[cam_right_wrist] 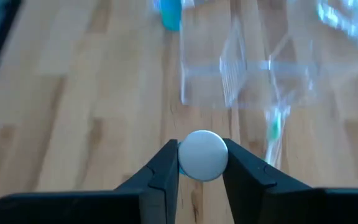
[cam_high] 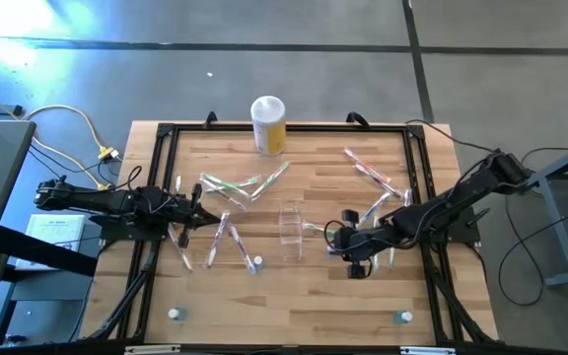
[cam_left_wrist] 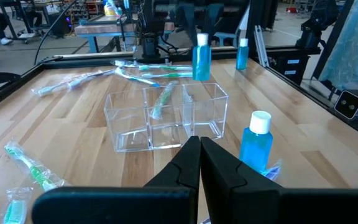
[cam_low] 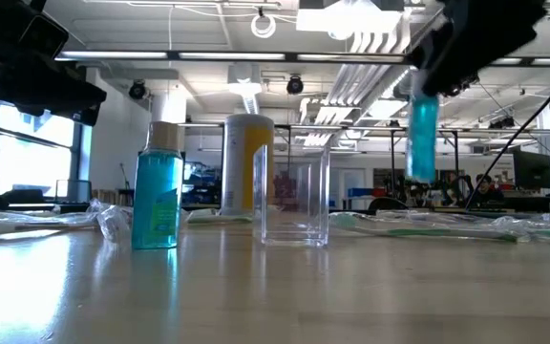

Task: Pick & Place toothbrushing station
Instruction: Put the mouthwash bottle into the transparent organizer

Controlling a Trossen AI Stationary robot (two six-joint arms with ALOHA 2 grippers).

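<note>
We see the right gripper, just beside the clear organizer at mid-table, its fingers clamped on the white cap of a blue bottle hanging above the wood. We judge the bottle could swing or slip from so small a hold. Its base could also clip the organizer's thin wall and push or tip that light box. The left gripper waits on the organizer's other side, fingers pressed together and empty. We count one organizer with three compartments, all empty. About a dozen wrapped toothbrushes lie scattered, too tangled to count exactly. There are three other blue bottles standing and one yellow canister.
</note>
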